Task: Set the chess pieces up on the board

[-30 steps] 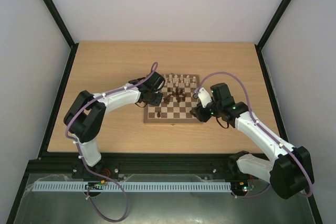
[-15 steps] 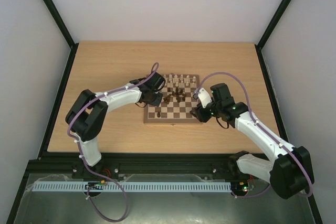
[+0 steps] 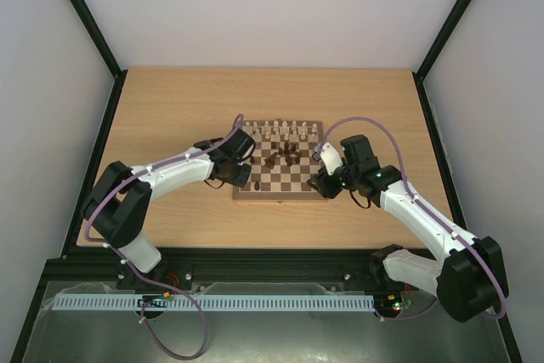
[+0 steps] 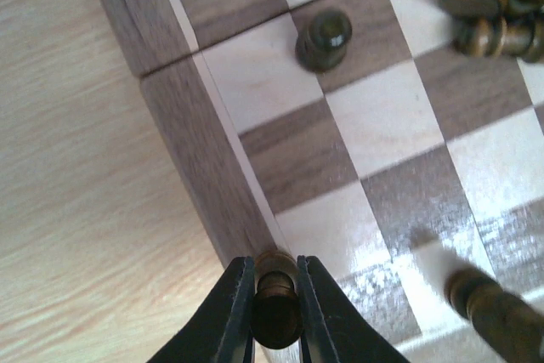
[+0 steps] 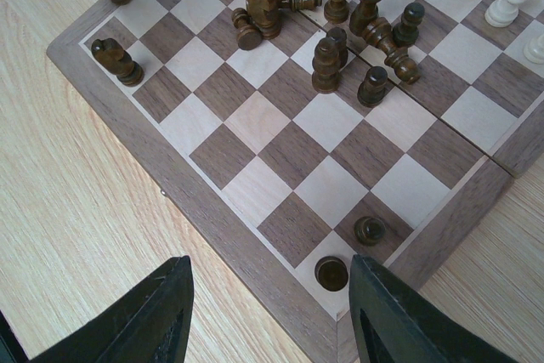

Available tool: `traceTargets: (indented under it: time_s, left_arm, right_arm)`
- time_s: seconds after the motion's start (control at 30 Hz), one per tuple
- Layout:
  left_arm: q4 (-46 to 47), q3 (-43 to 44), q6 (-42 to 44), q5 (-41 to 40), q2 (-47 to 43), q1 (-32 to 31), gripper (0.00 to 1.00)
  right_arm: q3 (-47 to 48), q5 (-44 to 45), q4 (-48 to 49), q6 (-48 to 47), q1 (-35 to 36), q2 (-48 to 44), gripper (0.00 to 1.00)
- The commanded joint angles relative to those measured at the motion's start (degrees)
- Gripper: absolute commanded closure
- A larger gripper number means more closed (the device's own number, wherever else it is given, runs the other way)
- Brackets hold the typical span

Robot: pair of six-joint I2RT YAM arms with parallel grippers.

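Heads up: your L gripper (image 4: 276,276) is clenched on one dark piece (image 4: 277,316), right over the board (image 3: 280,198) rim. In the top cam that's the board's 8 o'clock corner. Another dark pawn (image 4: 324,38) stands upright at 12 o'clock from it in the wrist cam.

Your R gripper (image 5: 272,295) is spread wide w/ nothing in it, at the 5 o'clock corner. Two dark pawns (image 5: 331,273) sit just inside that corner. Most other dark ones (image 5: 340,40) are a jumble mid-board, some tipped over. Cream pieces (image 3: 285,131) line the 12 o'clock edge.
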Motion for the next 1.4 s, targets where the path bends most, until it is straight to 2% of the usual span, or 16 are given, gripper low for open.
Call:
traceTargets:
  time_s: [0.0,0.6,1.03,1.2,1.37]
  left_arm:
    - [-1.35,-1.45,-0.58,2.38,-2.62,-1.88,0.93]
    - [0.02,-2.61,-2.04,0.54,-1.38,-4.28,0.91]
    - [-1.8,-0.53,-1.86,1.11,-4.5,-4.28,0.67]
    - [-2.13,2.49,-1.3,0.68,-6.19,-3.47,0.62]
    - [-2.03,6.12,-0.88,0.39,-2.56,-0.74,0.61]
  right_arm:
    - [-0.65,-1.4,0.1,-0.52,-0.32,0.54,0.48]
    - [-0.65,-1.4,-0.1,-0.53,-0.32,0.24,0.48]
    - [-0.7,-1.77,-0.42,-0.92,-0.32,0.35,0.48]
    - [-0.65,-1.52,-0.38,-0.87,-0.32,0.37,0.48]
    - [-0.74,-0.93,-0.34,-0.88,-0.32,-0.06,0.48]
